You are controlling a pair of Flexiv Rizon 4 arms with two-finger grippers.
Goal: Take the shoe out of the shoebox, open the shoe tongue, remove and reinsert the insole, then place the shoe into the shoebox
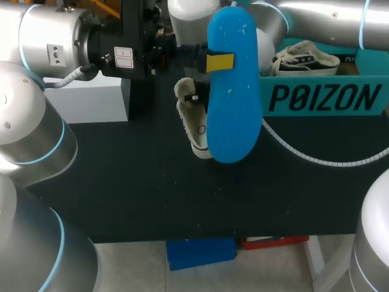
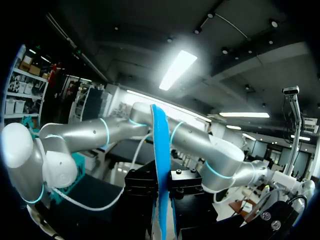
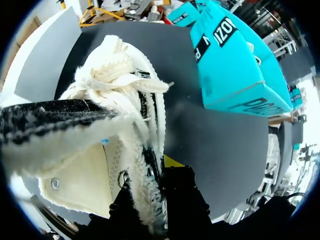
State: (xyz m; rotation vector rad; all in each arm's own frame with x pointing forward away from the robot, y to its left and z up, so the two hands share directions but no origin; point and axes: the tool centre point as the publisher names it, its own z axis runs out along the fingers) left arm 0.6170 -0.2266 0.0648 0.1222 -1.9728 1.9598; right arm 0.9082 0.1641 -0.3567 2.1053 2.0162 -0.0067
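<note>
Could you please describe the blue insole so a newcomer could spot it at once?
Find the teal cardboard shoebox at the far right of the black table. Just left of it, over the cream canvas shoe, the left hand holds up a flat, bright blue insole. It alone is flat, sole-shaped and held in the air.

Robot lab: silver arms (image 1: 42,131), black table (image 1: 152,194)

The insole (image 1: 237,103) is bright blue. The shoebox (image 1: 322,97) is teal with black lettering. Beside the shoebox, the shoe (image 1: 196,131) is cream with black edging and fleecy cream lining. Inside it, a second shoe (image 1: 307,59) is black and white. The table (image 1: 152,182) is black.
</note>
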